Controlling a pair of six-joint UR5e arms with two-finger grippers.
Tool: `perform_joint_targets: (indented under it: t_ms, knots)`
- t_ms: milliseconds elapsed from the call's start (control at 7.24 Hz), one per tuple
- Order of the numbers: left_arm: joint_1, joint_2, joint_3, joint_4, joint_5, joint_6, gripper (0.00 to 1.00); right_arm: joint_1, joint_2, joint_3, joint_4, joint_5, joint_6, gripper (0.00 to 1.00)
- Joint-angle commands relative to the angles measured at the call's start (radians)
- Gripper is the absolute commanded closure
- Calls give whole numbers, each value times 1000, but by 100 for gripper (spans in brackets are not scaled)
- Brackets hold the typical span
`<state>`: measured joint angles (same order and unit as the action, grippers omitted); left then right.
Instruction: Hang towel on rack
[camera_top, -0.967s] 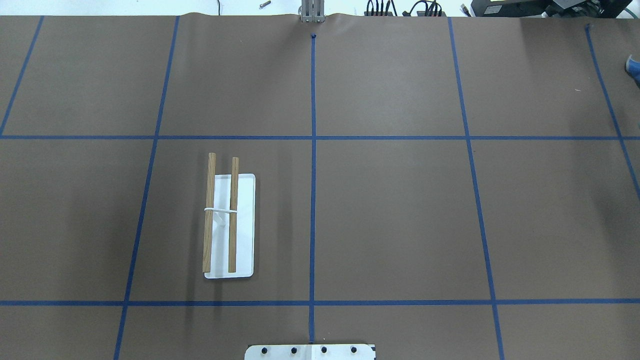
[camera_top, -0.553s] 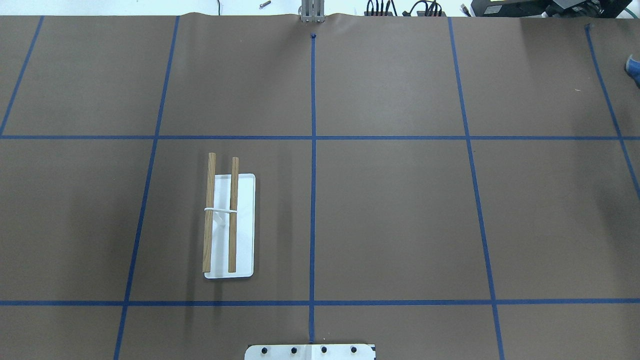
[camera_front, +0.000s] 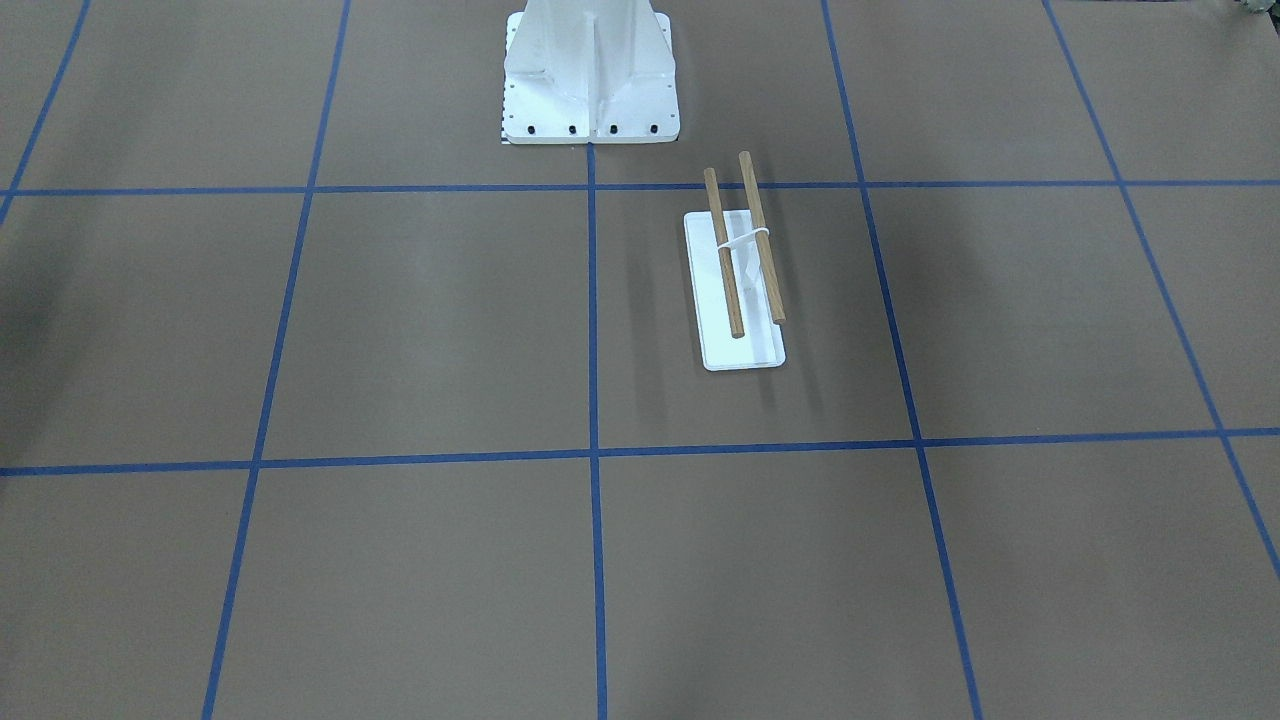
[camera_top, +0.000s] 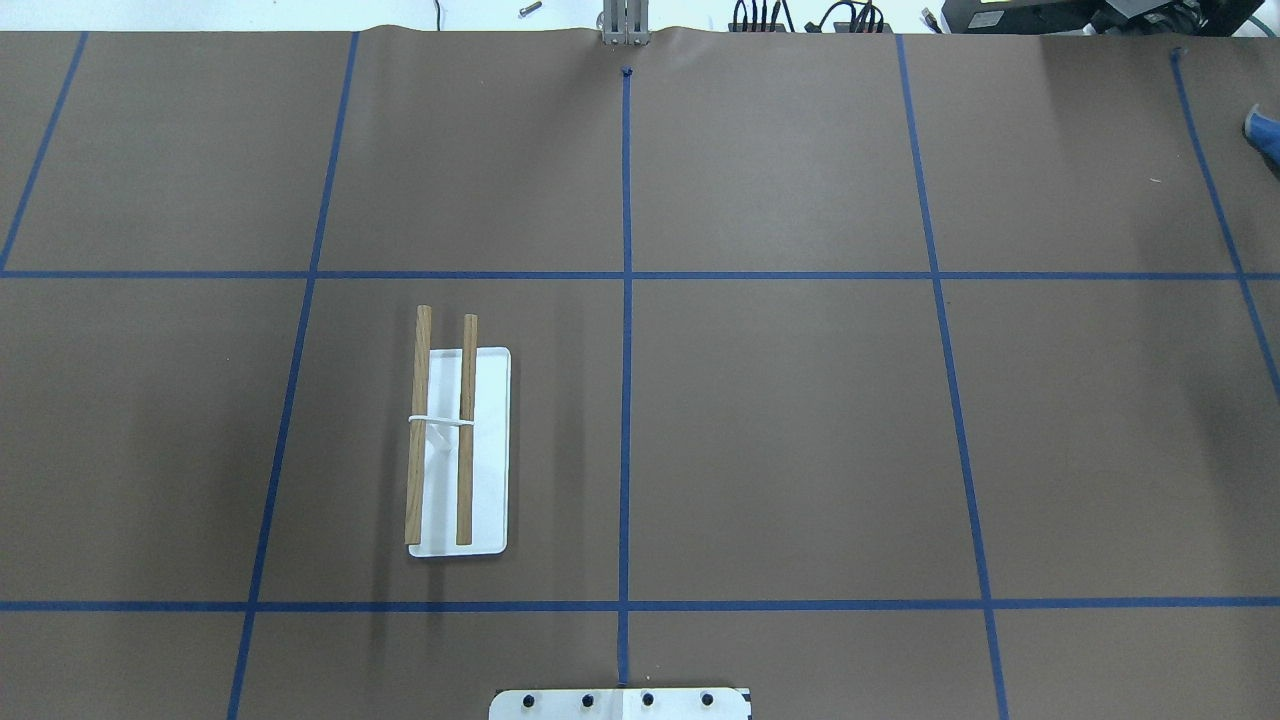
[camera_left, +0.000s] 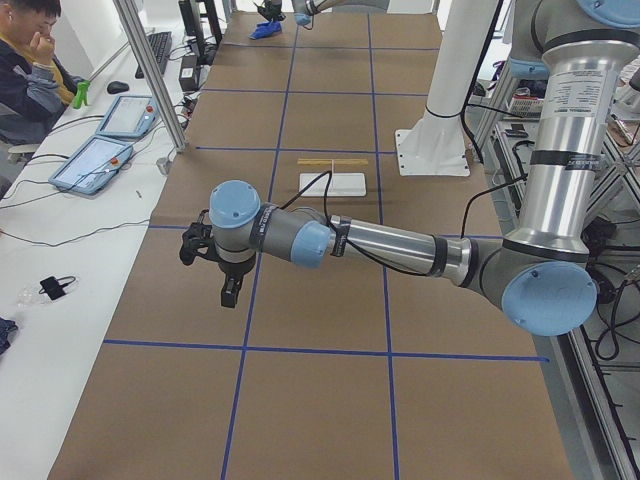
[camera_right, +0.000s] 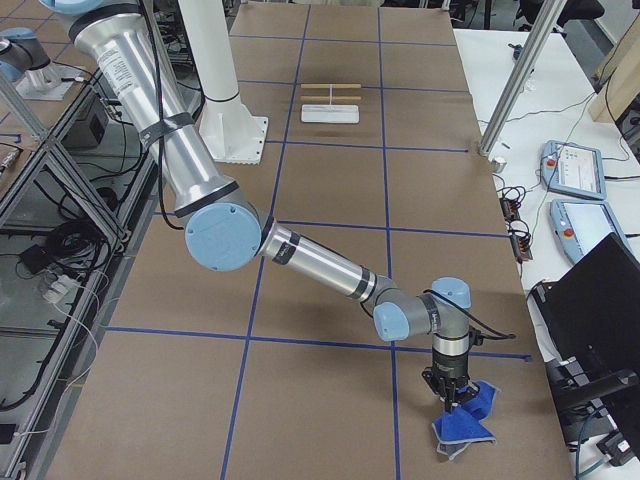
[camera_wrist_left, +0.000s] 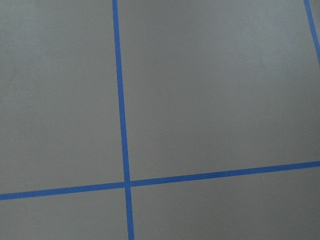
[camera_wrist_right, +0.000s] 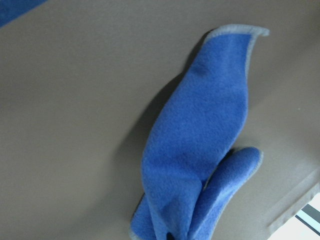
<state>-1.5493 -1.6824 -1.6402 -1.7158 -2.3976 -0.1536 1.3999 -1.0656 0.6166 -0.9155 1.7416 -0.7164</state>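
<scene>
Entry: my right gripper (camera_right: 449, 398) points straight down at the right end of the table (camera_top: 800, 420), with the towel (camera_right: 462, 420) bunched at its tip (it is clenched on the cloth). My left gripper (camera_left: 230, 292) hangs above the table; its jaws are unreadable. The rack (camera_top: 466, 430) stands in my left half, well apart from the towel.
</scene>
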Motion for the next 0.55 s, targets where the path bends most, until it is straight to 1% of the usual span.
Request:
perform_joint_targets:
  t_ms: [0, 138, 276, 414]
  knots:
    - [0, 7, -4, -10, 0, -3, 2, 104, 1, 61, -8, 144, -14, 100]
    - [0, 7, -3, -15, 0, -3, 2, 132, -5, 128, -67, 198, 3, 100]
    - [0, 7, -4, -15, 0, -4, 2, 137, -22, 234, -170, 257, 74, 100]
    - [0, 6, -6, -16, 0, -4, 2, 139, -45, 365, -283, 312, 141, 100]
